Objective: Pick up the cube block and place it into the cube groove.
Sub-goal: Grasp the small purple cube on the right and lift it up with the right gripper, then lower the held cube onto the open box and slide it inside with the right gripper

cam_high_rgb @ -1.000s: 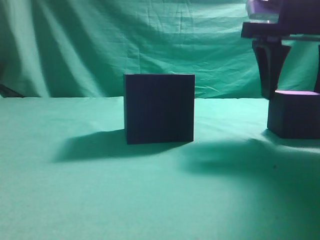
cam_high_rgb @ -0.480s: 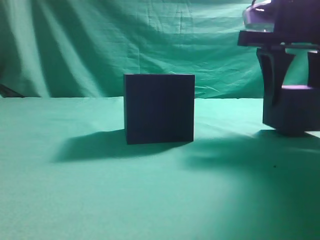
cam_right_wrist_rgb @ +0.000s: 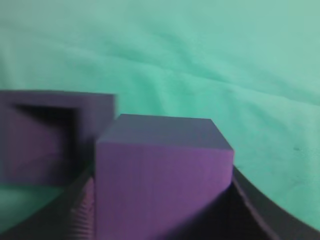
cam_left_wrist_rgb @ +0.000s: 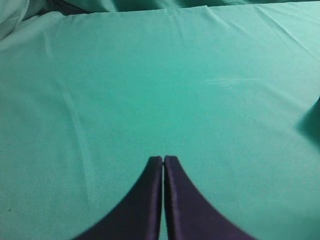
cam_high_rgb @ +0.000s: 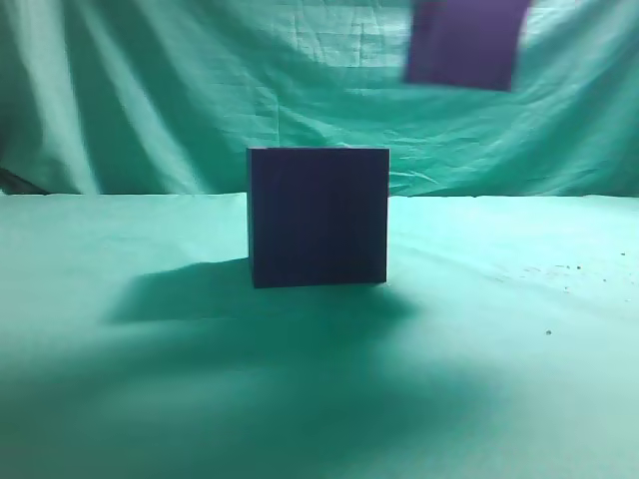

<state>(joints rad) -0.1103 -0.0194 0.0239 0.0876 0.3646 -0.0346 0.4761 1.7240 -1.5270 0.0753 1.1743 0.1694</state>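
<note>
The cube block (cam_high_rgb: 467, 42), purple and motion-blurred, hangs in the air at the top of the exterior view, above and to the right of the cube groove (cam_high_rgb: 318, 217). The groove is a larger near-black box standing on the green cloth. In the right wrist view my right gripper (cam_right_wrist_rgb: 162, 202) is shut on the cube block (cam_right_wrist_rgb: 162, 170), with dark fingers on both its sides. The groove (cam_right_wrist_rgb: 45, 135) lies just left and beyond, and its open hollow shows. My left gripper (cam_left_wrist_rgb: 163, 159) is shut and empty over bare cloth. Neither gripper shows in the exterior view.
Green cloth (cam_high_rgb: 499, 379) covers the table and hangs as a backdrop (cam_high_rgb: 150, 90). A broad shadow lies on the cloth in front of the groove. A dark shape (cam_left_wrist_rgb: 314, 125) touches the right edge of the left wrist view.
The cube block, which stood on the cloth at the far right with the right gripper closing round it, has been lifted high and carried left. The gripper has left the exterior view's top edge.
</note>
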